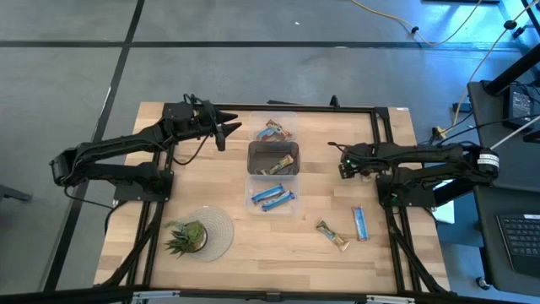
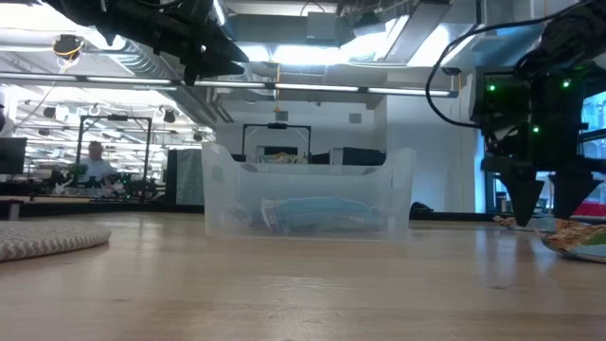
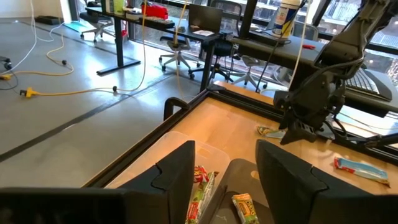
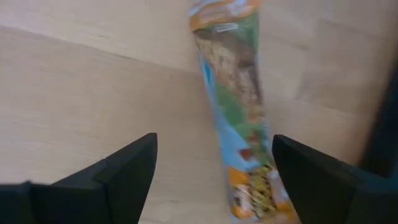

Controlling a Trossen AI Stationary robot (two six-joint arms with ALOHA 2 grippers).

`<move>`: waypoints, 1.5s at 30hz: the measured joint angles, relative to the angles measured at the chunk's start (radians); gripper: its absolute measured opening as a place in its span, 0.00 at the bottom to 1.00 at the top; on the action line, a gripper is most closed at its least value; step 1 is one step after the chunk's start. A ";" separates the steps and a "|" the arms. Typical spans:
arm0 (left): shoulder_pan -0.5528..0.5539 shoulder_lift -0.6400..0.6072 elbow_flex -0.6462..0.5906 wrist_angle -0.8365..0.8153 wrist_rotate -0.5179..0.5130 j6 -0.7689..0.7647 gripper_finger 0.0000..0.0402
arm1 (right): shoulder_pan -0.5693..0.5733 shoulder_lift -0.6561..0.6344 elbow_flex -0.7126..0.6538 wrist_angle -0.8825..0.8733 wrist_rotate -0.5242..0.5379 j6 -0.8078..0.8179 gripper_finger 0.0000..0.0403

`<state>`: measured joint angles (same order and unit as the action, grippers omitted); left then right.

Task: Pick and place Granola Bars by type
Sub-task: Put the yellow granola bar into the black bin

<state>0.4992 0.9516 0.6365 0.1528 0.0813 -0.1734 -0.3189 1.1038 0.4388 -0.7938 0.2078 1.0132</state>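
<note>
A grey concrete floor (image 1: 253, 76) crossed by dark seams surrounds the pale wooden surface (image 1: 278, 245). A yellow cable (image 3: 74, 90) trails over the floor. Beyond, office chairs (image 3: 177, 59) stand at dark desks (image 3: 155, 28) before tall windows (image 3: 273, 9). Bright strip lights (image 2: 312, 87) and exposed ducting (image 2: 114, 66) run under the ceiling. A person (image 2: 95, 159) sits far off among workstations.

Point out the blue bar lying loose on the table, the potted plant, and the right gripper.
blue bar (image 1: 360, 224), high view, middle of its wrapper.
potted plant (image 1: 186, 236), high view, its leaves.
right gripper (image 1: 343, 160), high view, between its fingertips.
</note>
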 joint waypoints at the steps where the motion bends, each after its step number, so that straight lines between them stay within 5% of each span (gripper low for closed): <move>1: 0.000 0.000 0.000 0.000 -0.001 0.000 0.40 | -0.004 0.000 -0.009 0.015 -0.005 -0.001 0.79; 7: 0.000 0.000 0.000 0.000 -0.002 0.000 0.41 | -0.027 -0.003 -0.052 0.049 -0.022 -0.001 0.74; 28: 0.000 0.000 0.000 0.000 -0.003 0.003 0.40 | -0.028 -0.001 -0.056 0.048 -0.013 -0.021 0.28; 45: 0.000 0.000 0.000 0.000 -0.002 0.000 0.41 | -0.027 0.001 0.069 0.084 -0.023 -0.152 0.22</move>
<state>0.4992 0.9520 0.6365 0.1528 0.0792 -0.1734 -0.3462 1.1049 0.5082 -0.7102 0.1845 0.8613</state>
